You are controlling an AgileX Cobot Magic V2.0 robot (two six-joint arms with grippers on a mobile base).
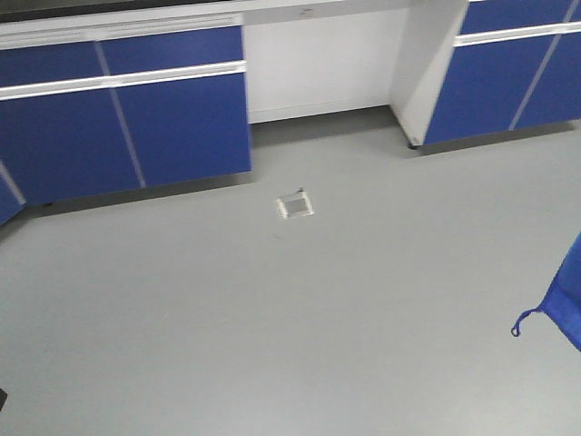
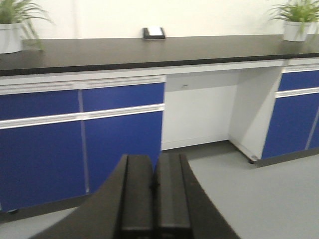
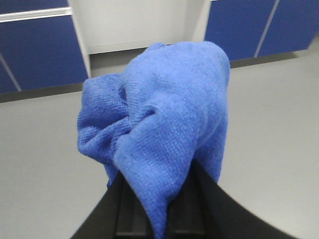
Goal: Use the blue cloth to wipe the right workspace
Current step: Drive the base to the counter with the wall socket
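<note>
Presently, item one: small royal-blue microfibre cloth (image 3: 164,114), bunched and wrinkled, pinched in the black right gripper (image 3: 158,211) above the grey floor (image 3: 40,164), well apart from the bench. Item two: left gripper (image 2: 154,186), black jaws pressed together with nothing between them. Item three: wide matte black benchtop (image 2: 199,50) over blue cabinet doors (image 2: 119,144), bearing a small white-faced black box (image 2: 154,33) and white-potted green plants (image 2: 298,22) at both ends.

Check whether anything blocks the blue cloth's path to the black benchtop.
Nothing visible does. The blue cloth is pinched in the right tool over open floor; the benchtop carries a small box and plants at its ends.
</note>
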